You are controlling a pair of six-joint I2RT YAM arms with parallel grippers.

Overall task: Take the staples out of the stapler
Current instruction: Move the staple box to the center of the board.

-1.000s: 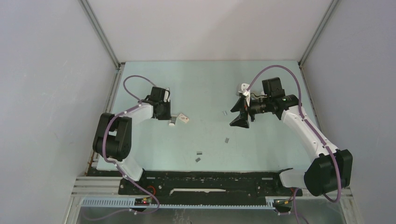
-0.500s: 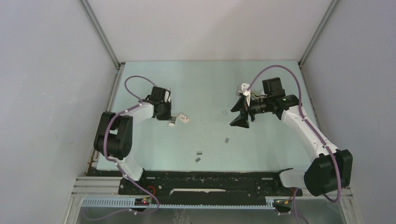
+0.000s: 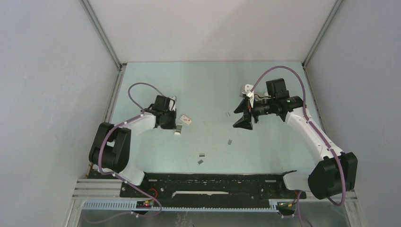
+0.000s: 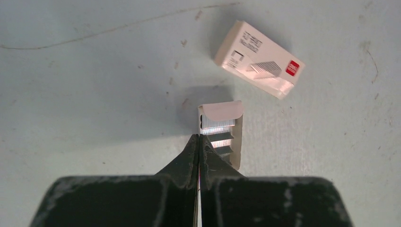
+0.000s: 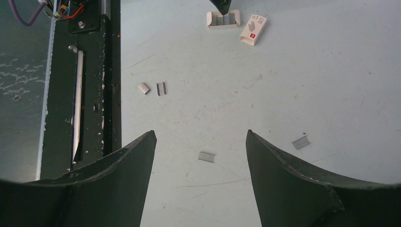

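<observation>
Compared with a second ago, the left hand [image 4: 198, 138] is pressed together, no gap between its jaws and only a thin wall clamped in them; its arm is also swung nearer the rail and toward the middle of the bench [image 3: 208, 85]. Its tip now sits partway along that wall, the left side of an open tray [image 4: 220, 130] of packed staple strips. I judge this a grip on the tray, not a poke or nudge, and it does little for the unloading itself.

The right hand [image 5: 201, 135] is unchanged, jaws wide apart and empty, hovering over bare bench. Loose staples [image 5: 206, 157] lie just ahead of and between its jaws, with one strip off to its right and two more farther ahead to its left. The stapler I cannot find in any view, so how much is unloaded is only a guess; the scattered strips suggest much of it.

Room: a closed white box [image 4: 257, 66] lies beyond the tray and to the left hand's right, apart from the tray, so a push forward risks sliding one into the other; to the left hand's left the bench is open as far as the side wall [image 3: 47, 94]. The black rail [image 5: 90, 94] runs along the right hand's left, well apart from it; between the two hands lies a broad stretch holding only the strips.
</observation>
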